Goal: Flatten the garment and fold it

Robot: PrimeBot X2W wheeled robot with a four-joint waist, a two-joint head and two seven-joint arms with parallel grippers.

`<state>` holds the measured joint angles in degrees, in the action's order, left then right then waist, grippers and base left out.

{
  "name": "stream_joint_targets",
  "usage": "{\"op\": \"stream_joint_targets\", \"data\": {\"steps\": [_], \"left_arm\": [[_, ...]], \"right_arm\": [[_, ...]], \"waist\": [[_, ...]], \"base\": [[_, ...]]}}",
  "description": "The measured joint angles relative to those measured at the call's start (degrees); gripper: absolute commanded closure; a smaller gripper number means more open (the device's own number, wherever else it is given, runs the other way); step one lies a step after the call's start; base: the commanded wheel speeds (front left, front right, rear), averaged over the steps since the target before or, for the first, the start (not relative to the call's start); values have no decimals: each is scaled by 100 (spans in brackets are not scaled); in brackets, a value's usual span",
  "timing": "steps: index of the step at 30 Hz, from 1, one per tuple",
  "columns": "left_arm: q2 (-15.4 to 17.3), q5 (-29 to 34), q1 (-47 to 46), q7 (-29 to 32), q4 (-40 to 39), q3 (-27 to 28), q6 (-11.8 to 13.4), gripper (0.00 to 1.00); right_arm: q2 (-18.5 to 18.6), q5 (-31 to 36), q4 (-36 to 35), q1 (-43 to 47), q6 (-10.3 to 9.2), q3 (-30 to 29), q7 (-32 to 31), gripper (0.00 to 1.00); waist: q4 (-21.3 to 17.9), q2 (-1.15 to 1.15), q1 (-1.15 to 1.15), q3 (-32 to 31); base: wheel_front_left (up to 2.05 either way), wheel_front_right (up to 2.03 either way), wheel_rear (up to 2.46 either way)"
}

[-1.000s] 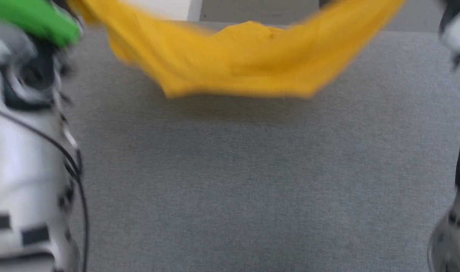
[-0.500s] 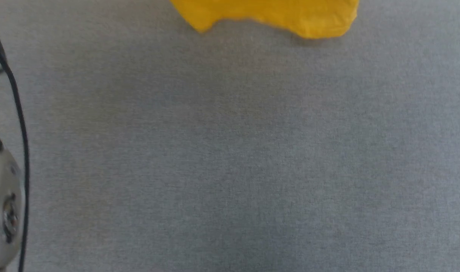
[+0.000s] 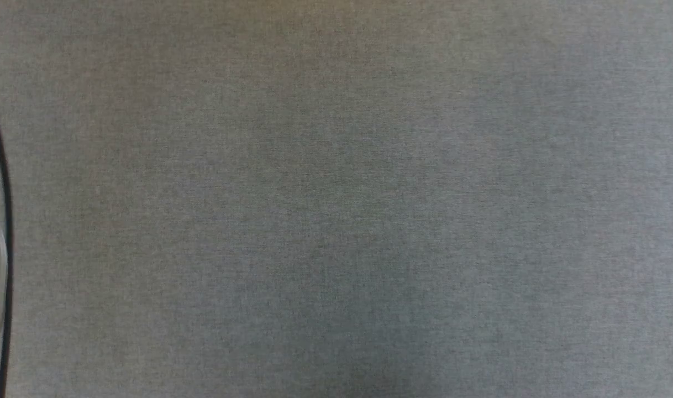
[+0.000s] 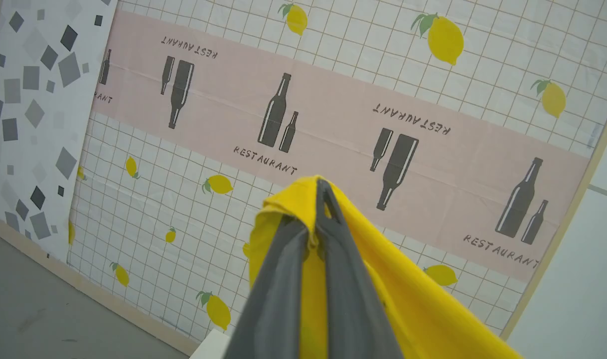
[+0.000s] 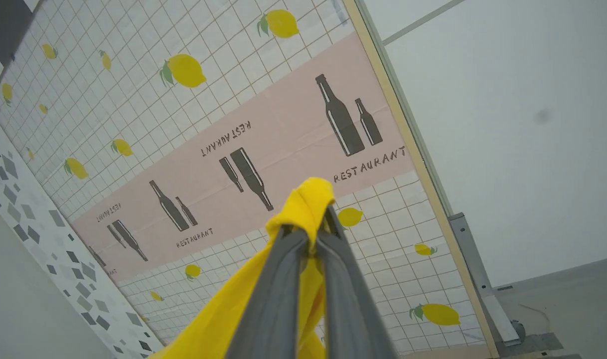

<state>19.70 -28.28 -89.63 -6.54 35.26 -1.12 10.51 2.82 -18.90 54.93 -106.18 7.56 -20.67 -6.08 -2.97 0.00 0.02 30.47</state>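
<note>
Left gripper [image 4: 323, 192] pinches shirt [image 4: 413, 299] | right gripper [image 5: 311, 227] pinches it too | I read it slung left-right between both.

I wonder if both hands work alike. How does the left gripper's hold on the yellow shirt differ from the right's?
In wrist views, the garment trails lower right from the left gripper, lower left from the right gripper. Cloth bunches above the right gripper's tips; the left gripper's tip pokes out. Both are shut on it.

A grey, finely woven surface [image 3: 336, 199] spreads flat and even, with soft patchy shading
</note>
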Motion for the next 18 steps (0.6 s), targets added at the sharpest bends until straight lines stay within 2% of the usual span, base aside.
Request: {"op": "stream_joint_targets", "data": {"steps": [7,11,15,18], "left_arm": [[-158,-364,164,-392,359,119,-417,100],[-333,-621,670,-515,686,177,-689,100],[-531,-811,1462,-620,943,259,-1015,100],[-654,-1096,2209,-398,1206,285,-1300,100]], "right_arm": [[56,-204,156,525,0,127,-58,100],[194,-636,91,1425,0,286,-185,100],[293,-1188,-277,2597,0,452,-278,100],[324,-1708,-642,3555,-1,512,-398,100]], "waist": [[158,0,-1,-98],[266,0,-1,-360],[399,0,-2,-738],[494,0,-2,-1071]], "base": [[0,0,0],[0,0,0],[0,0,0],[0,0,0]]}}
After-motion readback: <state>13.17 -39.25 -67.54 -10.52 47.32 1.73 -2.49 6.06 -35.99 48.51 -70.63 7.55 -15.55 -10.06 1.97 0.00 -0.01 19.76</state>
